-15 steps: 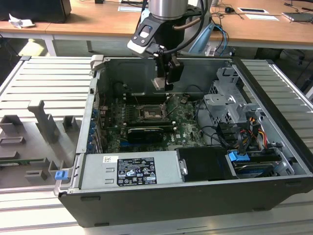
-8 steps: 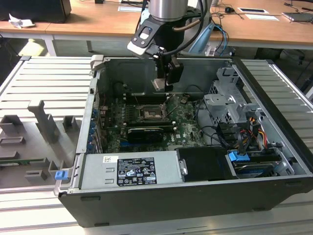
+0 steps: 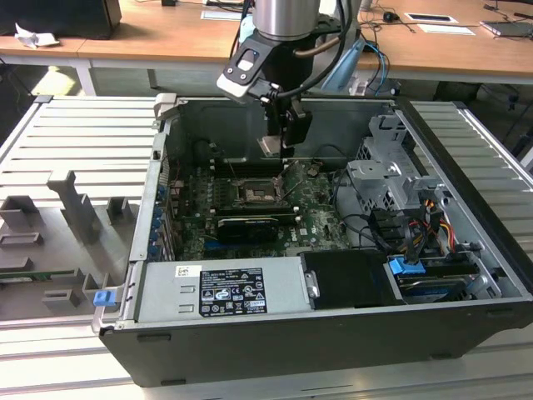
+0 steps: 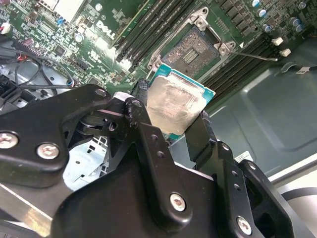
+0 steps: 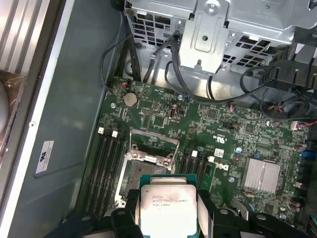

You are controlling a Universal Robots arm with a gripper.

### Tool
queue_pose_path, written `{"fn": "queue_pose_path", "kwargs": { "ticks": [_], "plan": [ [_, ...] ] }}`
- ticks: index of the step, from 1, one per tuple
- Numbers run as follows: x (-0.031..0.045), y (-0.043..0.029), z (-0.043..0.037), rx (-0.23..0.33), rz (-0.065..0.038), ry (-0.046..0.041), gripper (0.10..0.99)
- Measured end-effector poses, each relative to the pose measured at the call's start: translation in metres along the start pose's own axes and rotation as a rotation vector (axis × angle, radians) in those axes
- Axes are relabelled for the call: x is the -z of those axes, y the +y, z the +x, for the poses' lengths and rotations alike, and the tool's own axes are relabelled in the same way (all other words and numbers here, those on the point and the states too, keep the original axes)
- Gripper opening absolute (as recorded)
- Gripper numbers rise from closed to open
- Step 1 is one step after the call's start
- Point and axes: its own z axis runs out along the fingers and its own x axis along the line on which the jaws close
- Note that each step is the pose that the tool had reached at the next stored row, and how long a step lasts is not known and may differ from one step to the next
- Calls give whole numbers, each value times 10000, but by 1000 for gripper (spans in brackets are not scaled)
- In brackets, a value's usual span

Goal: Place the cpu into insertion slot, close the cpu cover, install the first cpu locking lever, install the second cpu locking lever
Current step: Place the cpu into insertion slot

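1. Your cpu is in the air above the green circuit board. It is clear of the insertion slot and not seated.
2. The hand pinches it by two opposite edges between black fingers. The grip is narrow, so a slip or a twist could drop the chip onto the board.
3. In the second wrist view the chip sits at an angle to the slot's square. If it went down skewed, I judge it would ride on the rim and could bend the fine contacts in the dark recess.
4. The chip is flat and square with a green border. Its dull silver lid is smeared grey, so it may be slick.
5. The cpu cover, a thin bright metal frame, looks swung up beside the slot. It and the thin wire levers could snag a finger.
6. Loose black cables hang at the board's edge by the steel case wall
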Motion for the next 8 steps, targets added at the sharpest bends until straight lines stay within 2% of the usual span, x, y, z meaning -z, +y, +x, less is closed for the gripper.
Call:
{"fn": "queue_pose_path", "kwargs": {
  "ticks": [3, 5, 8],
  "plan": [
    [-28, -27, 6, -374, -11, -32, 541],
    [-33, -58, 13, -441, -12, -39, 541],
    [-40, -64, 15, -465, -14, -38, 541]
  ]
}}
